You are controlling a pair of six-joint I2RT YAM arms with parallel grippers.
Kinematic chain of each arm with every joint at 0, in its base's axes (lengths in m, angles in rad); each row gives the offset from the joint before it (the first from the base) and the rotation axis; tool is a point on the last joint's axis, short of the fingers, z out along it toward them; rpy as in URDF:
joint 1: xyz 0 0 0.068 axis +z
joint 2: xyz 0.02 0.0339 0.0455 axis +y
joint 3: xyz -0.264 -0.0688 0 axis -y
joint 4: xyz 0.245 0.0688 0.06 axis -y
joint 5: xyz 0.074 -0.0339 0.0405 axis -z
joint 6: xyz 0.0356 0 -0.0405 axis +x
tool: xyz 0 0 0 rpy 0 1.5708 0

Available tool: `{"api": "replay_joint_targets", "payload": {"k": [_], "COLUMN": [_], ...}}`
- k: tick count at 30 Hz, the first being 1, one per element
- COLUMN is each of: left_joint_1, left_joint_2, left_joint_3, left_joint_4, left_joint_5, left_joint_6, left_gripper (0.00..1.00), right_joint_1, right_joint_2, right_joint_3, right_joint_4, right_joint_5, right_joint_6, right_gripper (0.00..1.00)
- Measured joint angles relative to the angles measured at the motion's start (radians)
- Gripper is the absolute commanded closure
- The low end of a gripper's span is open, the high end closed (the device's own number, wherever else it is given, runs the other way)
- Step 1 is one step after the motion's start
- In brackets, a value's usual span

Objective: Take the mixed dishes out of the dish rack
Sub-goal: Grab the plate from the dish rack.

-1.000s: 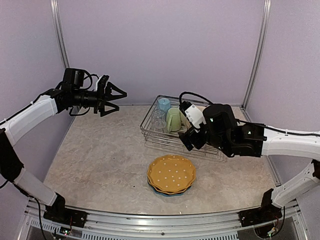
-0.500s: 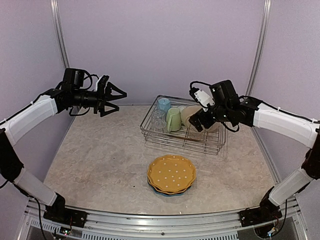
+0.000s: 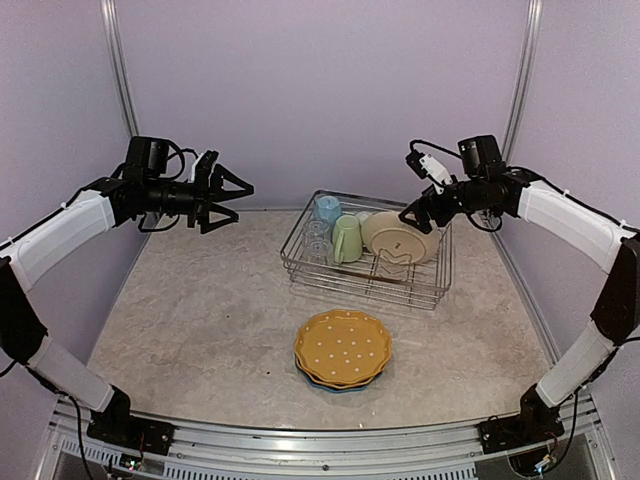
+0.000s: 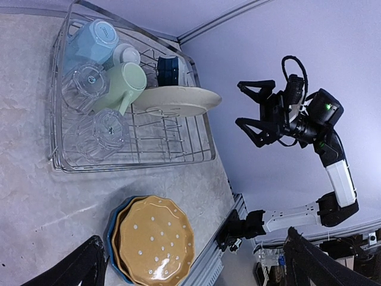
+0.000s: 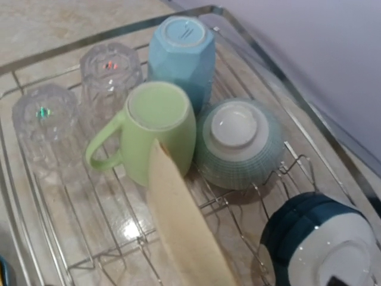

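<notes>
Left pincer [image 3: 238, 196]: jaws spread wide, nothing between them; held high, well to the left of the rack [image 3: 368, 291].
Right pincer [image 4: 241, 104]: jaws apart and empty; raised over the rack's right end, clear of the dishes.
Rack: on the counter [image 3: 200, 320] toward the back wall, long side facing the arms.
Cream plate [image 3: 400, 240]: in the rack's right half, on edge in the prongs and leaning back.
Green mug [image 3: 347, 240]: upside down in the rack, just left of the cream plate, handle pointing left.
Blue mug [image 3: 327, 210]: upside down at the rack's back left, touching the green mug.
Glasses [image 3: 318, 240]: two, upside down along the rack's left end.
Bowls [image 5: 238, 143]: two, upside down at the back of the rack behind the cream plate, one ribbed grey-green and one dark blue.
Yellow plate [image 3: 343, 347]: flat on the counter in front of the rack, apart from it.
Blue plate [image 3: 335, 385]: under the yellow plate, only its rim showing.
</notes>
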Motion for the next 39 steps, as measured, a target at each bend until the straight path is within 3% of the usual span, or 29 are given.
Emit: {"api": "replay_joint_targets", "payload": {"k": [7, 17, 25, 30, 39], "left_joint_1": [0.0, 0.0, 0.0, 0.0, 0.0], "left_joint_2": [0.0, 0.0, 0.0, 0.0, 0.0], "left_joint_3": [0.0, 0.0, 0.0, 0.0, 0.0], "left_joint_4": [0.0, 0.0, 0.0, 0.0, 0.0], "left_joint_5": [0.003, 0.008, 0.019, 0.022, 0.023], "left_joint_6": [0.0, 0.0, 0.0, 0.0, 0.0], "left_gripper": [0.01, 0.01, 0.01, 0.01, 0.01], "right_joint_1": [-0.073, -0.084, -0.09, -0.089, -0.09], "right_joint_2": [0.134, 0.345, 0.415, 0.435, 0.439], "right_joint_3": [0.084, 0.222, 0.31, 0.347, 0.368], "right_joint_4": [-0.057, -0.193, -0.295, -0.352, -0.395], "right_joint_5": [-0.17, -0.276, -0.316, -0.337, -0.356], "right_joint_6": [-0.089, -0.259, -0.416, -0.446, -0.431], "right_gripper": [0.22, 0.63, 0.83, 0.88, 0.83]}}
